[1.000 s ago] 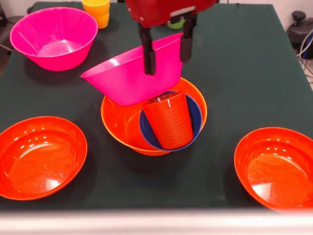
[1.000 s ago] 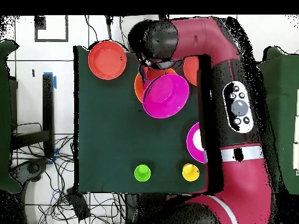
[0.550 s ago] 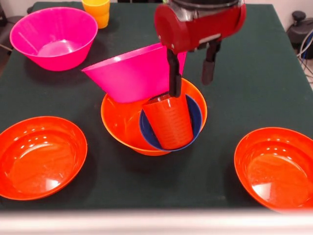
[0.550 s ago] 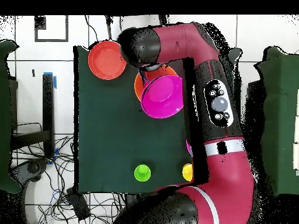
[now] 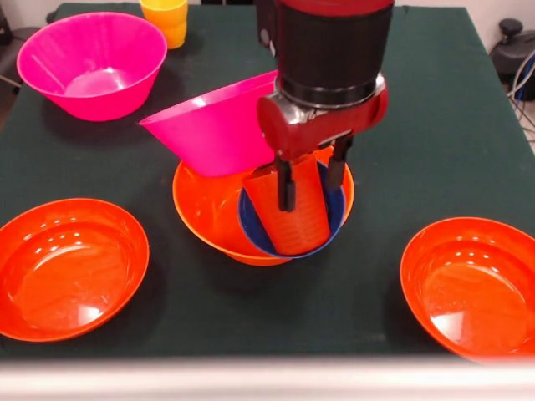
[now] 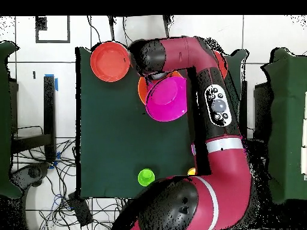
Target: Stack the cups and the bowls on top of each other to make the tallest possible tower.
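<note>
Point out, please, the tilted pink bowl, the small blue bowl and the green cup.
tilted pink bowl (image 5: pixel 219 134), front view, on its outer wall.
small blue bowl (image 5: pixel 334 203), front view, on its inner wall beside the cup.
green cup (image 6: pixel 146 176), overhead view, on its open top.

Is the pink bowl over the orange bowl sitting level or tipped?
Tipped. The pink bowl leans with its opening facing up and left, its lower side resting inside the large orange bowl, beside the orange cup.

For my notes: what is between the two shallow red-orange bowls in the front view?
The large orange bowl sits between them, holding the small blue bowl and orange cup, with bare table on each side.
</note>
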Controlling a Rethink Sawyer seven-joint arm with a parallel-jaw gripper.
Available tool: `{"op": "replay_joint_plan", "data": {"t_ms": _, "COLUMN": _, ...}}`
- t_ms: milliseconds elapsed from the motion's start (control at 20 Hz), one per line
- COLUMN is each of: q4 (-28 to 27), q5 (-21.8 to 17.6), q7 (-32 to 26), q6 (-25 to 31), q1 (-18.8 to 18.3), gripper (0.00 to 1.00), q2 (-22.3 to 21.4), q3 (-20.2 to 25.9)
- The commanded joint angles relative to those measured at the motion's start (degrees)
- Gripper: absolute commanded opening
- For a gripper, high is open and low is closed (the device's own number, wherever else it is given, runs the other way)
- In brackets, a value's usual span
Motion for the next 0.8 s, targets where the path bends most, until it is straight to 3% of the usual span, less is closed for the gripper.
{"op": "replay_joint_plan", "data": {"t_ms": 50, "q4": -2.04, "q5": -1.34, "q7": 1.09, "q6": 0.00, "q1": -0.80, "gripper": 1.00, "q2": 3.94, "q3": -4.19}}
{"op": "replay_joint_plan", "data": {"t_ms": 450, "q4": 2.93, "q5": -2.85, "q7": -5.84, "q6": -1.74, "q1": -4.19, "gripper": 1.00, "q2": 2.73, "q3": -4.57}}
{"op": "replay_joint_plan", "data": {"t_ms": 800, "q4": 2.64, "q5": -4.55, "q7": -11.35, "q6": -1.23, "q1": -6.27, "gripper": 1.00, "q2": 3.59, "q3": -4.37}}
